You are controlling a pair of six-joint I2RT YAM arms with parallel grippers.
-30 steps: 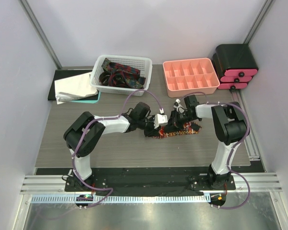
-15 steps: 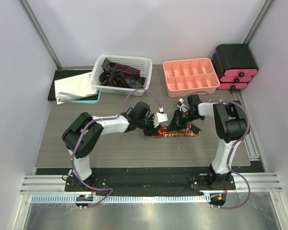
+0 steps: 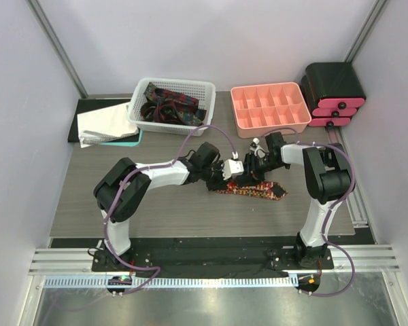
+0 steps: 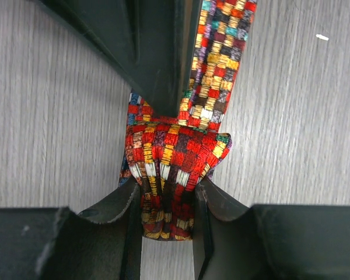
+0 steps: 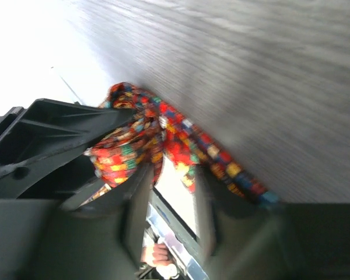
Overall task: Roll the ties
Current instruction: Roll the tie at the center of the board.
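Left wrist: red tie roll [image 4: 175, 153] tight inside left pincer [image 4: 167, 201]; right pincer [image 5: 174, 178] parted.

Left fingers [image 4: 221, 233] pinch the tie [image 4: 172, 157]; right fingers [image 5: 137, 210] stand parted.

Your left arm [image 3: 160, 175] and right arm [image 3: 316, 217] share white links and black joints. A purple cable [image 3: 207, 128] loops along each, the base plates [image 3: 115, 255] are black, and the fingers [image 4: 114, 216] are matte black.

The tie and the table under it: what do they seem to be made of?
Tie: woven fabric, slightly shiny, perhaps silk; thread blocks of red, yellow and orange show. Table: grey wood-grain surface, matte, probably laminate; fine streaks run along it.
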